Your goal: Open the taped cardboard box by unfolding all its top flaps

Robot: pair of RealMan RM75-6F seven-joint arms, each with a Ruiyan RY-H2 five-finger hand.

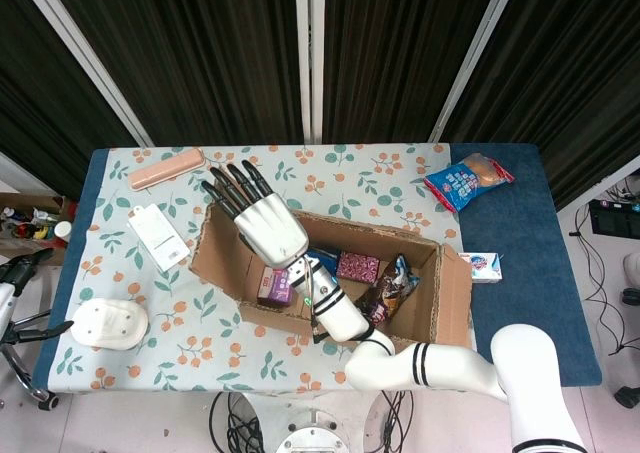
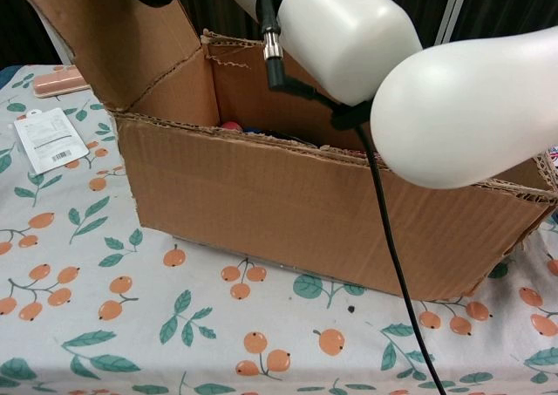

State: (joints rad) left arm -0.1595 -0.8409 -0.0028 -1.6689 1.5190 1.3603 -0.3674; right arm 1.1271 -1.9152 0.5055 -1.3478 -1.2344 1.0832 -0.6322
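The cardboard box (image 1: 300, 318) stands mid-table with its top uncovered; a purple carton (image 1: 270, 285), a maroon packet (image 1: 357, 266) and a snack bag (image 1: 392, 288) lie inside. Its left flap (image 1: 214, 256) leans outward over the table, and its right flap (image 1: 455, 295) is folded out too. My right hand (image 1: 262, 221) lies flat against the left flap's inner face with fingers spread, holding nothing. In the chest view the left flap (image 2: 113, 29) rises above the box front wall (image 2: 305, 212), with my right arm (image 2: 349, 29) reaching across the top. My left hand (image 1: 12, 298) hangs off the table's left edge, fingers apart and empty.
A pink case (image 1: 165, 168) and a white card packet (image 1: 158, 235) lie at the back left, a white round object (image 1: 110, 323) at the front left. A blue snack bag (image 1: 467, 181) and a small box (image 1: 482, 266) sit to the box's right.
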